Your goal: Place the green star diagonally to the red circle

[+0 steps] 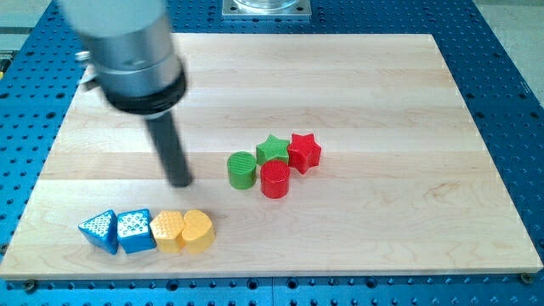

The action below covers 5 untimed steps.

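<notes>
Blue and yellow blocks (pixel 146 231) line the bench's (pixel 408 238) near edge. No pincer here: my tip (pixel 180 181) holds nothing, left of the green cylinder (pixel 241 169). Green star (pixel 272 149) touches the red circle (pixel 274 179); circle round, nudge gently sideways.

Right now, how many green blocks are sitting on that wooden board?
2. The green star sits mid-board, touching the red star and red circle. The green circle is just to its lower left. None look hidden.
</notes>
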{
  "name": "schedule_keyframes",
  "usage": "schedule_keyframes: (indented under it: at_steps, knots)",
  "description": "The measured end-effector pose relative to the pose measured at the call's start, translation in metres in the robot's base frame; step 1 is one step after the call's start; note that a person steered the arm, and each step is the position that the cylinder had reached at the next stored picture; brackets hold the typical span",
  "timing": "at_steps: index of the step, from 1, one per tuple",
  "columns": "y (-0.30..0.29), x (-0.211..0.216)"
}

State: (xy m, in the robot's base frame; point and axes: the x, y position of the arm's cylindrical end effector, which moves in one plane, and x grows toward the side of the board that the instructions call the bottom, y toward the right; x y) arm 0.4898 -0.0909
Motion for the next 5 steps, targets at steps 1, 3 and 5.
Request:
schedule_keyframes:
  at_steps: [1, 3, 5]
  knots:
    - [0.056, -0.017]
    - [0.123, -0.017]
    - [0.158, -0.057]
